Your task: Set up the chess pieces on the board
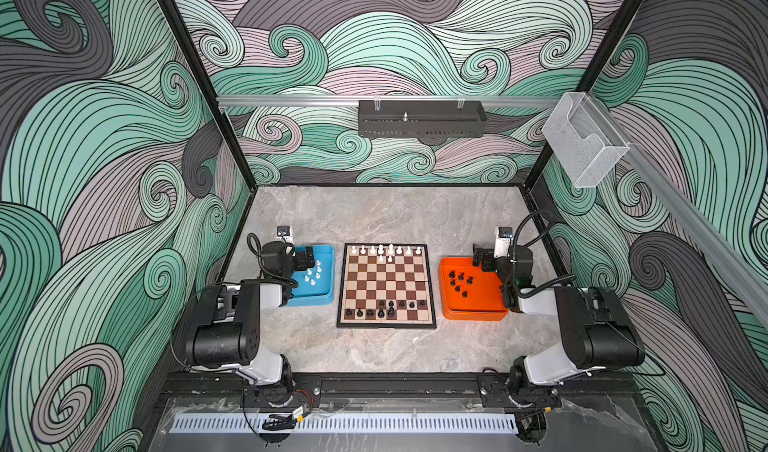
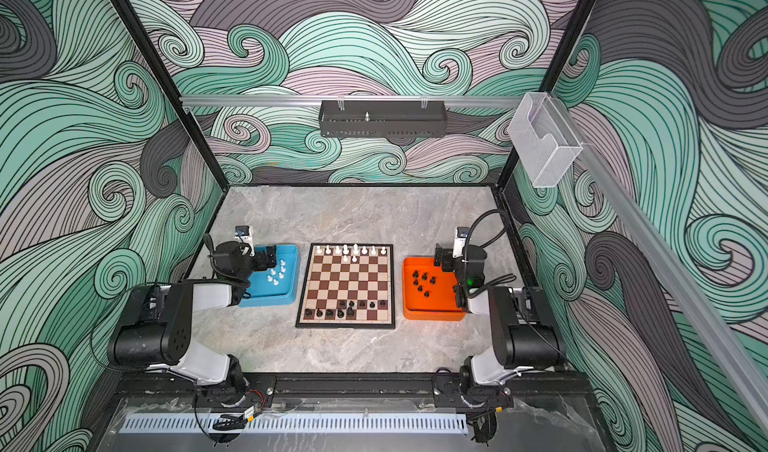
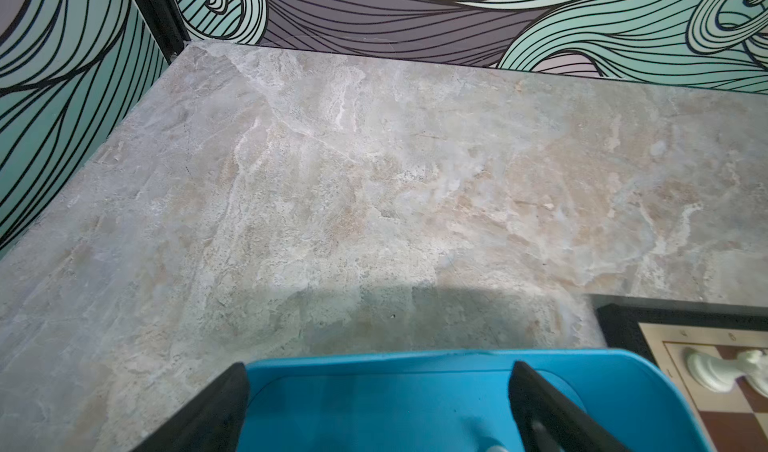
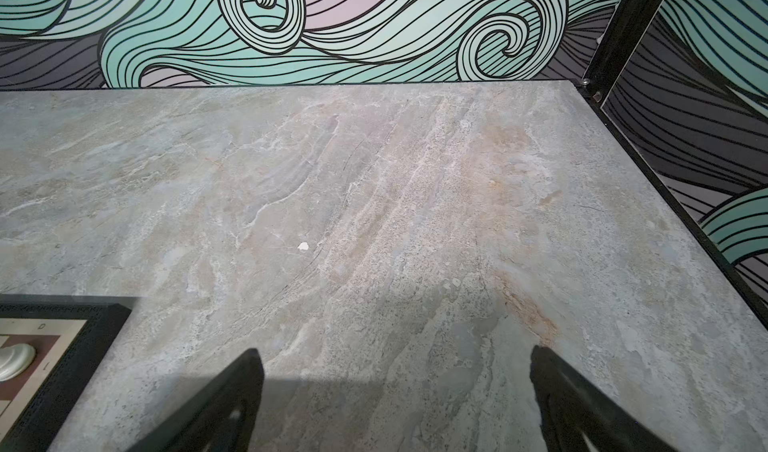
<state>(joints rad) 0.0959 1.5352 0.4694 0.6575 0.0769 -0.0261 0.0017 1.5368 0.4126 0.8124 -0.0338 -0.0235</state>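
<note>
A: Location of the square flat chessboard with brown and cream checks and a black frame (image 1: 386, 281)?

B: Flat on the grey marbled tabletop (image 1: 386, 217), between a blue rectangular plastic tray (image 1: 320, 294) on the left and an orange rectangular plastic tray (image 1: 478, 306) on the right. Apart from each tray in both top views.

A: And the pieces?

B: Tiny white plastic chessmen (image 1: 380, 249) lined up along the far row, with two more just in front, near the middle. Tiny black plastic chessmen (image 1: 370, 313) upright in the two nearest rows: left half of the nearest, right half of the next. Loose white chessmen (image 1: 313, 273) clustered in the blue tray. Loose black chessmen (image 1: 459, 281) scattered in the far half of the orange tray.

A: Left gripper (image 3: 378, 371)?

B: Released, black fingers (image 3: 224, 408) spread wide with nothing between them. Poised above the far end of the blue tray, just beside the white cluster. In the left wrist view, a board corner with one white piece off to the side.

A: Right gripper (image 4: 395, 354)?

B: Likewise released, jaws far apart, only bare tabletop between them. Up at the far edge of the orange tray, clear of the black cluster.
</note>
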